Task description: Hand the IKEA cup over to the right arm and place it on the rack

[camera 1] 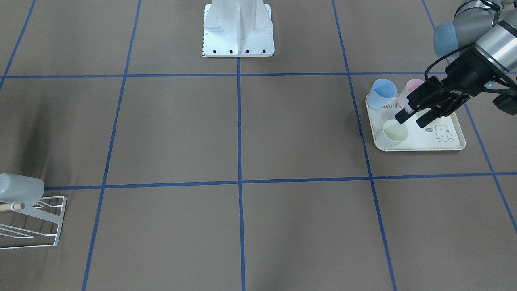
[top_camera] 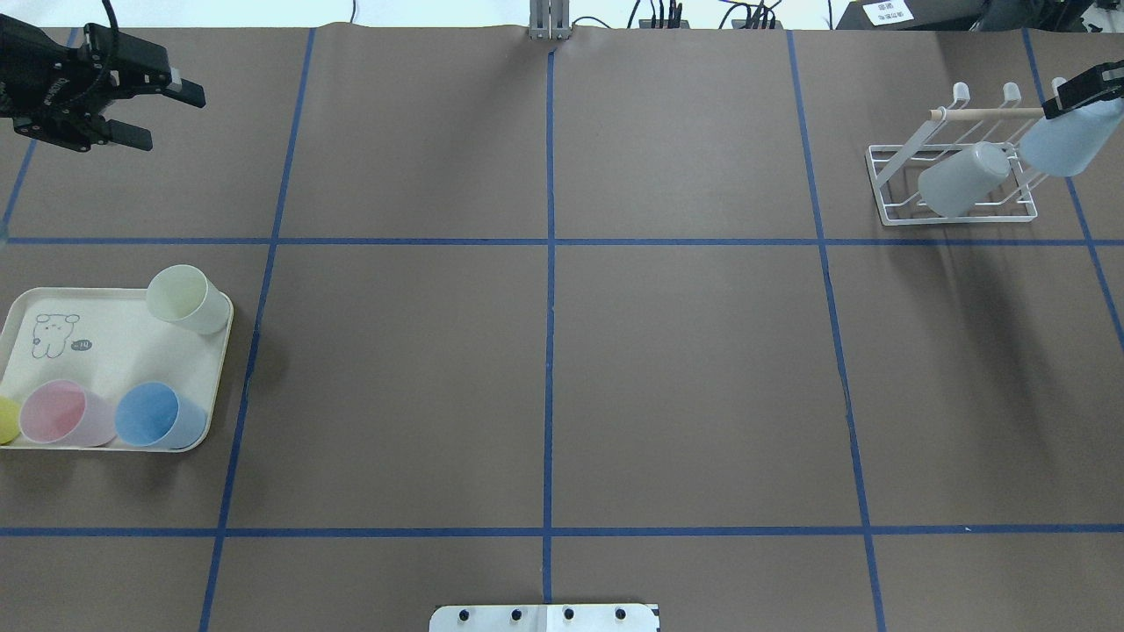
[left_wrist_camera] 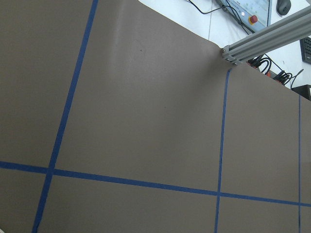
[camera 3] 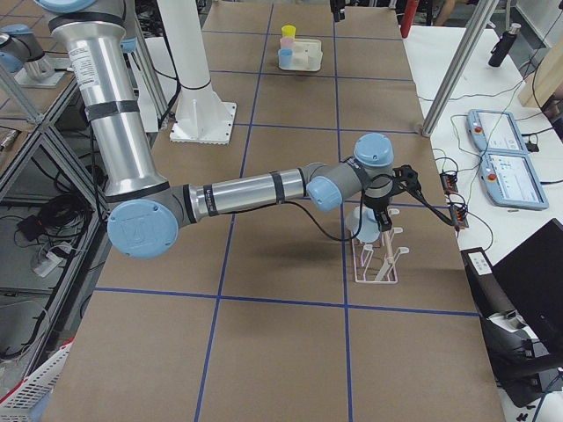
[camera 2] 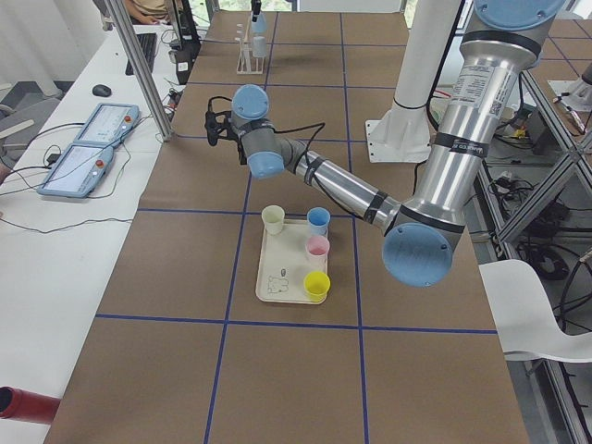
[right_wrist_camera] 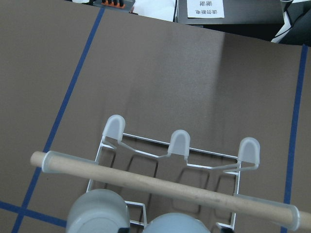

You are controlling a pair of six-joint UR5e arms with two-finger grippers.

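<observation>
right claw (top_camera: 1082,93) clamps the pale blue cup (top_camera: 1058,145), tilted at the dowel end of the rack (top_camera: 983,112) beside a grey cup (top_camera: 961,180). left claw (top_camera: 169,117) hangs spread apart, empty.

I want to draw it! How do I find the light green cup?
Find the cream tray with a rabbit drawing on the robot's left. The light green cup stands alone in one corner, open side up, while the pink cup, blue cup and yellow cup line up along the opposite edge.
</observation>
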